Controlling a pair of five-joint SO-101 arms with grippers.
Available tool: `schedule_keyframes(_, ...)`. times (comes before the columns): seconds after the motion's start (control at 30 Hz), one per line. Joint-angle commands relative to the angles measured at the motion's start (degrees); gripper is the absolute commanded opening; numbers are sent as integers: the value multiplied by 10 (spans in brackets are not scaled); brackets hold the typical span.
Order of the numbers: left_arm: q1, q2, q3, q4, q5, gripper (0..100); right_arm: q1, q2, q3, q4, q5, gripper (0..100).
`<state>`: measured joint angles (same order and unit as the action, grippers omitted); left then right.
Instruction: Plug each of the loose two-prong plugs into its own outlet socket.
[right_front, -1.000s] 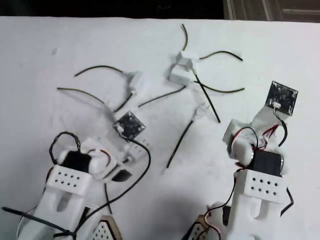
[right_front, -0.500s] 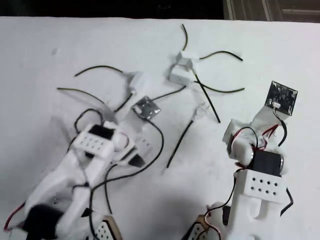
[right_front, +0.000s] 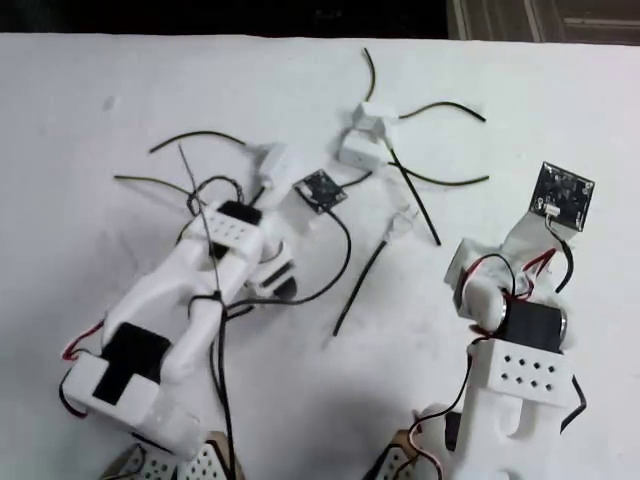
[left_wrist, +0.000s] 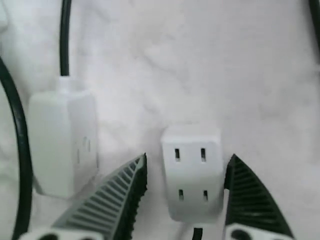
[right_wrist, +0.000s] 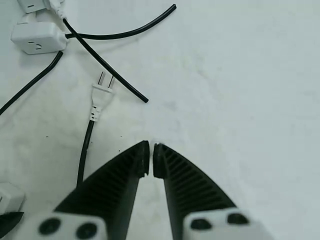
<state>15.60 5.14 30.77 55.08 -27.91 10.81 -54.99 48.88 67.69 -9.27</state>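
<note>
Left wrist view: an outlet socket (left_wrist: 192, 175) is lying flat on the white desk (left_wrist: 260, 65), four slots facing up. The left jaws are standing open, one on each side of it and close to its edges; cannot tell if they are touching it. A second socket (left_wrist: 62, 145) is sitting just beside, outside the ridged jaw, with a black cord (left_wrist: 64, 37) running off its far end.

Right wrist view: the right jaws are closed tip to tip, gripping nothing, hanging over bare desk surface. A two-prong plug (right_wrist: 101, 95) is lying ahead of them, prongs pointing away toward a socket pair (right_wrist: 37, 37) and apart from it. A cord piece (right_wrist: 102, 62) is crossing just past the prongs. A wide stretch of white surface is lying between the plug and the jaws.

High view: the left arm (right_front: 190, 290) is lying stretched from the near left corner toward the middle. The right arm (right_front: 515, 370) is sitting folded at the near right. The plug is lying mid-desk between them, its cord trailing toward the near edge. The socket pair is sitting farther back, near centre. Loose cord pieces (right_front: 195, 140) are lying around the middle. White surface is running wide along the far edge, at the far left corner, and in the near strip between the two arm bases.
</note>
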Motion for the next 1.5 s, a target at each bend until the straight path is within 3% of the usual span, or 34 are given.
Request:
schedule_keyframes(0.0, -7, 5, -40, 4, -18, 253, -6, -7, -4, 4, 6, 20)
schedule_keyframes(0.2, -24, -41, -42, 25, -4, 255, -6, -7, -4, 3, 6, 20)
schedule_keyframes(0.43, -57, -248, -36, 110, 31, 257, -7, -6, -4, 2, 7, 24)
schedule_keyframes(0.6, -131, -380, -13, 168, 57, 256, -46, -5, -4, 4, 54, 24)
schedule_keyframes(0.77, -210, -498, 123, 145, 74, 256, -105, -3, -18, 3, 113, 25)
schedule_keyframes(1.0, -287, -659, 342, 25, 74, 256, -191, 135, -91, 4, 124, 25)
schedule_keyframes(1.13, -313, -732, 418, 9, 76, 256, -215, 277, -185, 2, 62, 41)
schedule_keyframes(1.3, -319, -801, 491, 9, 76, 256, -225, 450, -311, 2, -70, 167)
schedule_keyframes(1.47, -330, -863, 520, 14, 77, 256, -225, 601, -425, 1, -132, 165)
